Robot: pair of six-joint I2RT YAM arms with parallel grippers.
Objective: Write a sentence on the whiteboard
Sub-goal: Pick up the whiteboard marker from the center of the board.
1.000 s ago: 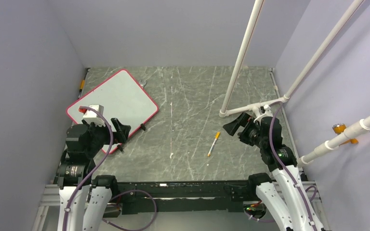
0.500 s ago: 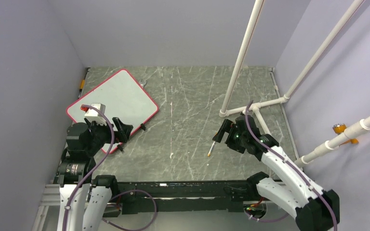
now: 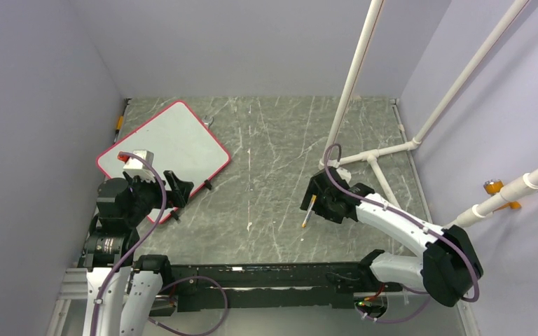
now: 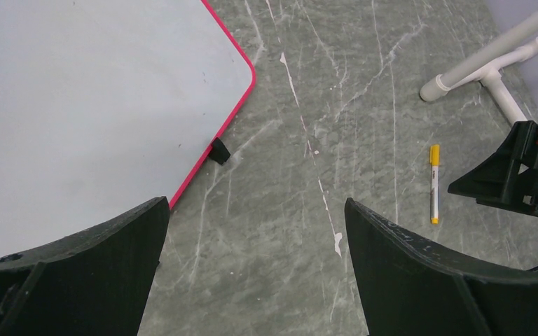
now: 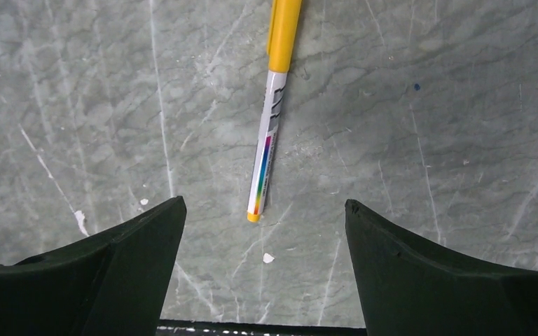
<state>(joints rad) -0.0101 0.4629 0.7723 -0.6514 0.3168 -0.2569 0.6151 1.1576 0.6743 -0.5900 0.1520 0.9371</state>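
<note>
Since the earlier frame, my right arm (image 3: 392, 217) swung from the bench's (image 3: 266, 161) right edge over the marker (image 5: 270, 133). Right fingers (image 5: 133, 259) stood wide, empty, straddling its long axis. Whiteboard (image 3: 175, 140) lay blank, far-left corner; left fingers (image 4: 98, 259) open, empty.
</note>
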